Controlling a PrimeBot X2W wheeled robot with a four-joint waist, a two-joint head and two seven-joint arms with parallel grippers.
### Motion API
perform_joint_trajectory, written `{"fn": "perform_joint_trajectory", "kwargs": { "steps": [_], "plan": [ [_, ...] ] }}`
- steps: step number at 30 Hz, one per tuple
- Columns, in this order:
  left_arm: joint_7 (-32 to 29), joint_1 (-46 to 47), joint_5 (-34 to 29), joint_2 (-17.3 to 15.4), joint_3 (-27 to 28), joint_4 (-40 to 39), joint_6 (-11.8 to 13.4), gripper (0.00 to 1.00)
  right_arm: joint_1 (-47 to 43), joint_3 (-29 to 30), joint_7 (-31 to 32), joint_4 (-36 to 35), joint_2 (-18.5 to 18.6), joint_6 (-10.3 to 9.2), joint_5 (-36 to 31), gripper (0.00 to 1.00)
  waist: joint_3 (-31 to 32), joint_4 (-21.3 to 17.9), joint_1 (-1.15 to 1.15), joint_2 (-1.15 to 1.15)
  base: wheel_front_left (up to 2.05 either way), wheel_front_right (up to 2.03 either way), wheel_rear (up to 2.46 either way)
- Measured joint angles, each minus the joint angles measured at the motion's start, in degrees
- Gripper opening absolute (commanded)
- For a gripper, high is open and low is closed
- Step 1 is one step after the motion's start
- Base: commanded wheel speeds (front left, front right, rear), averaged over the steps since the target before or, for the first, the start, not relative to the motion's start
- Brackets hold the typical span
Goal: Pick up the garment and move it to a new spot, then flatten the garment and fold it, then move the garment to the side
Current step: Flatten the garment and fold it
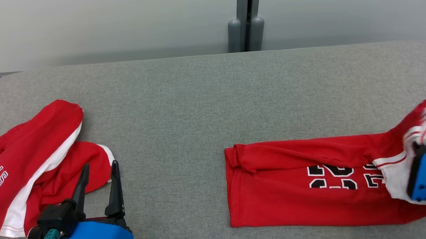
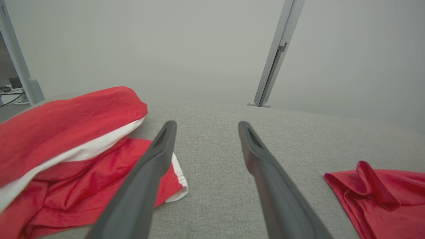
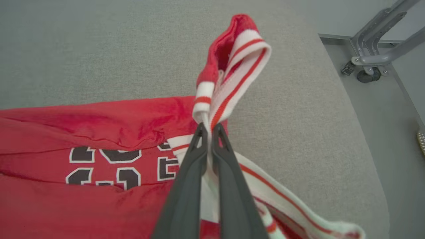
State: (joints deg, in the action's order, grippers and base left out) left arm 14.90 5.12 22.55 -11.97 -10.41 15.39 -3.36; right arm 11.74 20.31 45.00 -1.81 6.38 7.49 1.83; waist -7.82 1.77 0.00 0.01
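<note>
Landmark for all positions: the grey padded table point(image 1: 182, 99).

Item 1, the garment point(image 1: 276, 189). A red jersey lies on the right half of the table, folded into a long band running along the table's length. Black numerals point(image 1: 334, 175) edged in white face upward, cut across by a fold. The band's end nearest the table's middle lies flat with a small crease. The end nearest the table's right edge is lifted off the surface.

Item 2, the right gripper point(image 3: 209, 127). It is at the table's right end, with its fingers pressed together on the jersey's white-and-red striped trim point(image 3: 239, 56). The trim stands up above the fingertips in a loop (the rest trails down past the fingers toward the wrist).

Item 3, the left gripper point(image 1: 100, 165). It is at the table's near left, fingers spread apart with bare table between them. It does not touch the cloth beside it.

Item 4, the red shorts point(image 1: 34, 163). They sit crumpled with a white side stripe on the table's left end, well apart from the jersey. One hem lies just beside the left gripper's outer finger.
</note>
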Motion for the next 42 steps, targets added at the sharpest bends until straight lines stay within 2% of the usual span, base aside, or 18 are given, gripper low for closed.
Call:
{"fn": "perform_joint_trajectory", "kwargs": {
  "steps": [6,13,20,26,27,31,33,38,42],
  "plan": [
    [0.1,0.1,0.0,0.0,0.4,0.5,-0.2,1.00,-1.7,-15.0,-0.3,-3.7,-2.2,0.00,3.1,0.00,0.2,0.5,-0.01,-0.01,0.00,0.00,0.00],
    [0.1,0.5,-0.5,1.1,0.7,0.1,-0.7,1.00,2.2,-28.3,-2.5,4.2,-3.3,0.00,6.6,0.00,-0.5,1.5,0.00,-0.01,0.00,0.00,0.00],
    [0.1,1.1,-1.4,1.9,0.3,0.5,-1.5,1.00,6.5,-36.3,-5.8,11.8,-3.5,0.00,11.2,0.00,-1.2,3.8,0.00,-0.01,0.00,0.00,0.00],
    [0.1,1.2,-1.9,2.8,0.5,0.8,-1.9,1.00,7.8,-38.0,-7.3,15.4,-3.5,0.00,11.8,0.00,-1.7,5.0,0.00,-0.01,0.00,0.00,0.00],
    [0.1,1.2,-2.0,2.9,0.5,0.9,-2.0,1.00,7.8,-38.1,-7.3,15.7,-3.5,0.00,12.1,1.00,-1.7,5.1,0.00,-0.01,0.00,0.00,0.00],
    [0.1,1.2,-2.1,3.1,1.1,1.1,-2.3,1.00,7.9,-38.4,-10.0,15.5,-3.5,0.00,16.3,1.00,-1.3,4.9,0.00,-0.01,0.00,0.00,0.00],
    [0.1,1.1,-2.4,3.0,1.5,1.2,-2.3,1.00,8.0,-37.4,-13.2,13.9,-3.5,0.00,18.1,1.00,-0.9,4.6,0.00,-0.01,0.00,0.00,0.00],
    [0.1,0.3,-2.6,3.0,2.2,1.2,-2.6,1.00,7.8,-28.9,-23.9,8.8,-3.6,0.00,19.4,1.00,0.9,3.6,0.00,-0.01,0.00,0.00,0.00],
    [0.1,-0.5,-2.9,3.1,2.6,1.1,-2.6,1.00,3.7,-21.2,-31.1,5.3,-3.5,0.00,14.6,1.00,2.4,2.5,-0.01,-0.01,0.00,0.00,0.00]
  ]
}}
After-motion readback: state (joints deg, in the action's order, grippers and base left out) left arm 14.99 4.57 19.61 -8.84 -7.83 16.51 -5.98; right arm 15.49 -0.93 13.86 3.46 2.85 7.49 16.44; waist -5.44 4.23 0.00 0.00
